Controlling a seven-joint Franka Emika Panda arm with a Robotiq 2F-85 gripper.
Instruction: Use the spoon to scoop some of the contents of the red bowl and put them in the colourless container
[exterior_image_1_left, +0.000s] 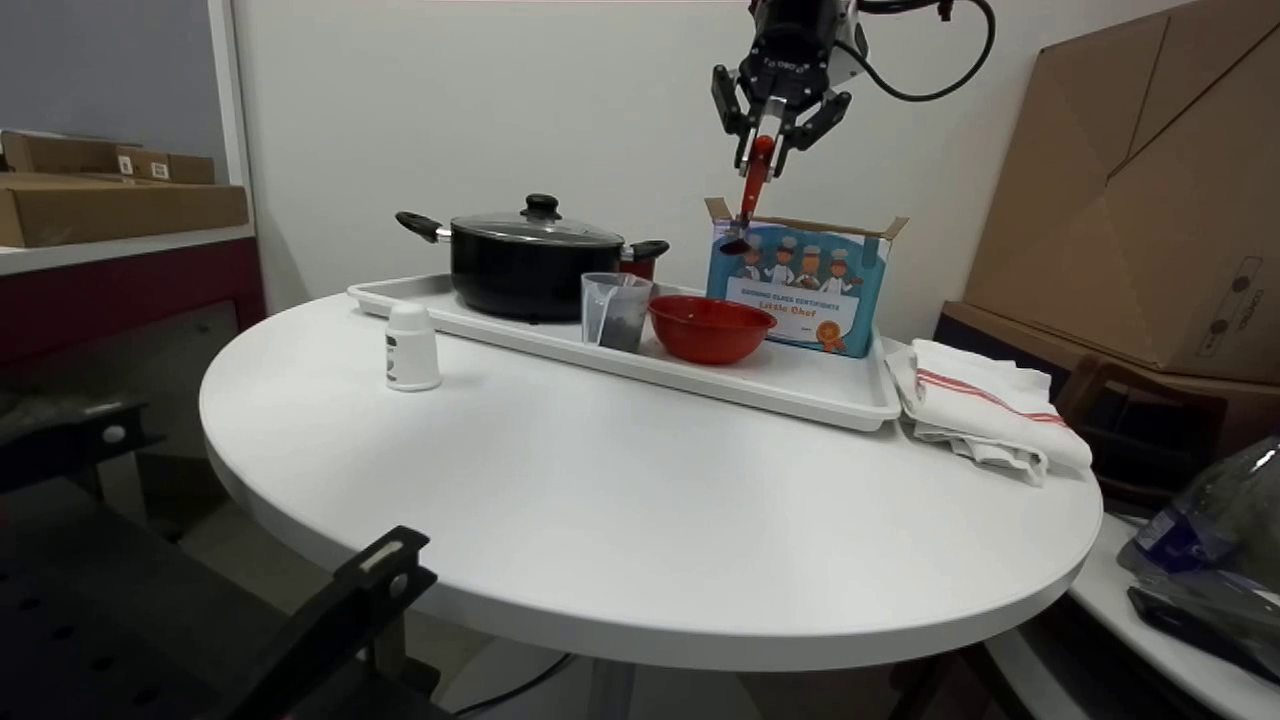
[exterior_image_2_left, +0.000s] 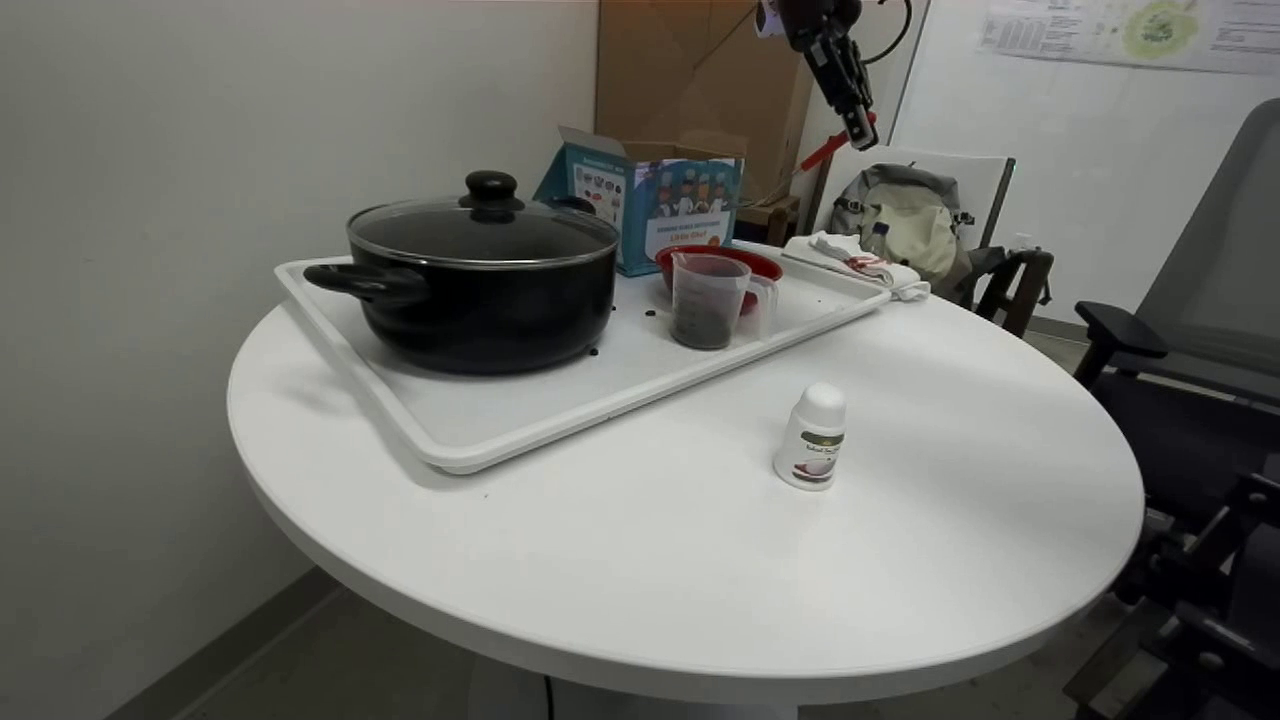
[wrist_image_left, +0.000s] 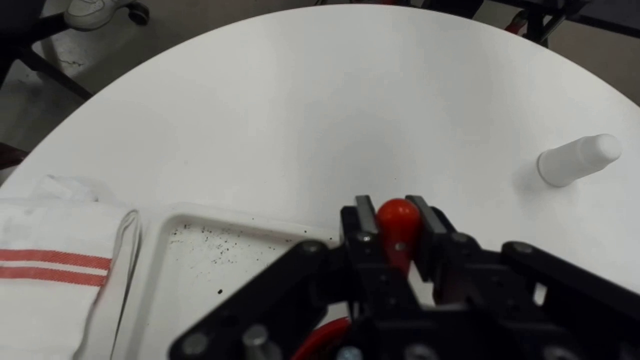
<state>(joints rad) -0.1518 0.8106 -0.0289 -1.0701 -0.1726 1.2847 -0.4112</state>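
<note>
The pincer is clamping the spoon by its handle, mid-air. On the tray, the red bowl is sitting between the colourless container and a blue box, a black pot standing nearby; a towel is lying beside the tray, a white bottle standing on the table.
</note>
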